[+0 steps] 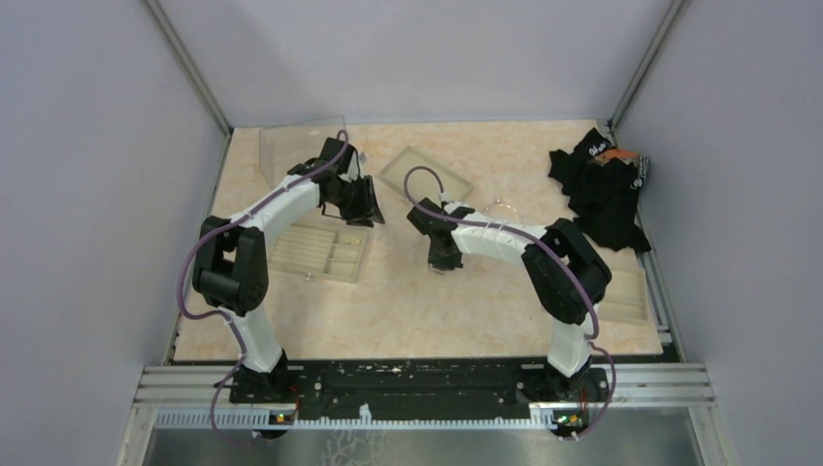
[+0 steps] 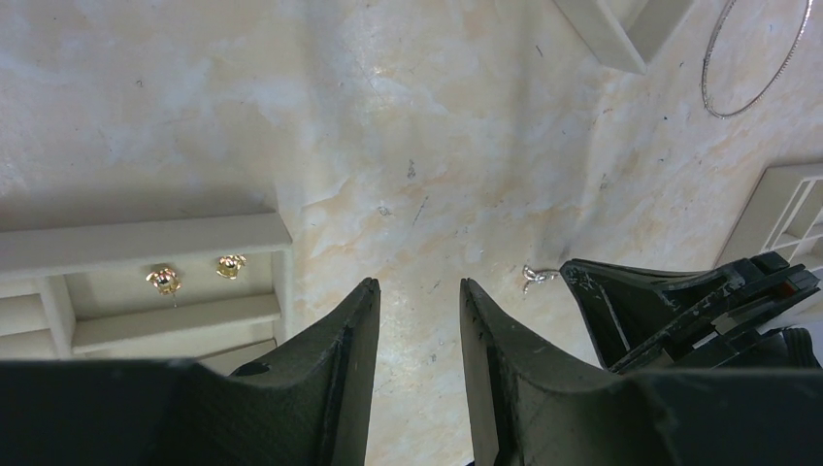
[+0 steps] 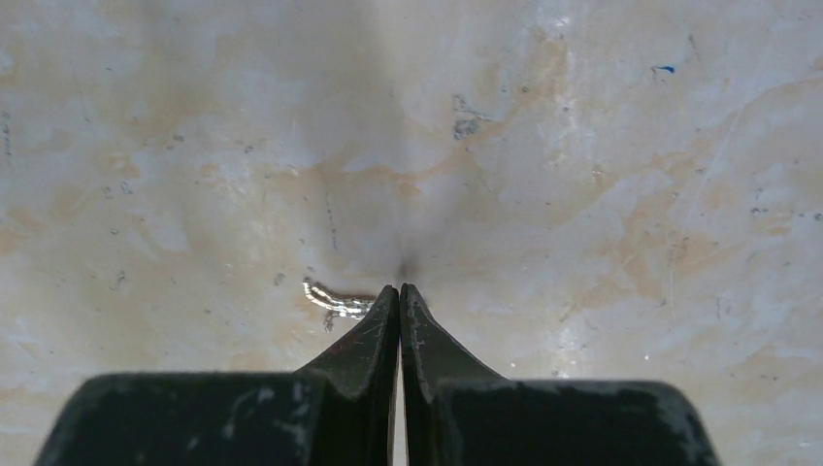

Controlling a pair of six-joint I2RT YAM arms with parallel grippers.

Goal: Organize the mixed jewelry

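Trays (image 1: 325,254) and a black cloth heap (image 1: 602,189) ring the middle of the table (image 1: 417,320), where the right gripper (image 3: 400,288), jaws together, sits beside a half-hidden silvery piece (image 3: 335,301), the left gripper (image 2: 417,283) with jaws apart, the wire loop (image 2: 755,60) nearer the far edge.

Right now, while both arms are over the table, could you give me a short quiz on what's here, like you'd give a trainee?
1. True or false: the right arm's black two-finger tool has its jaws wide open.
2. How many small gold-coloured studs lie in the beige plastic compartment tray in the left wrist view? A one, B two, C four.
3. What lies on the pale marbled table beside that right tool's tips?
Key: 1 false, they are shut. 2 B. 3 a tiny silvery metal piece.
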